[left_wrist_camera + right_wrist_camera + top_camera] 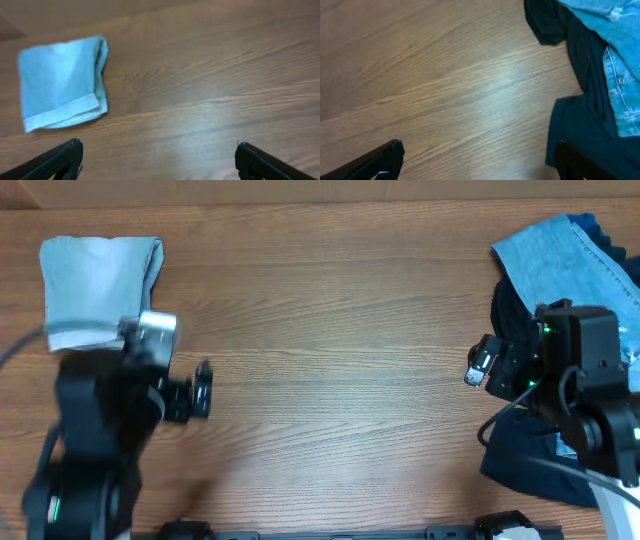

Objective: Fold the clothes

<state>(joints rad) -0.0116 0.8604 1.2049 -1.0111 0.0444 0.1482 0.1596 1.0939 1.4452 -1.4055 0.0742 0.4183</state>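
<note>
A folded pair of pale light-blue denim shorts [100,285] lies at the table's far left; in the left wrist view these shorts [62,80] sit at the upper left with a stitched hem along their near edge. My left gripper [200,392] hangs open over bare wood to the right of and nearer than the shorts, and its view [157,160] shows nothing between the fingers. At the right edge, medium-blue jeans [560,265] and dark navy cloth [520,470] lie in a loose pile. My right gripper [480,368] stands open just left of that pile, empty [477,160], with the navy cloth [580,125] under its right finger.
The wooden table [340,330] stretches between the two arms. The jeans [615,75] lie on top of the navy cloth in the right wrist view. Dark cables run from the right arm [590,400] near the front edge.
</note>
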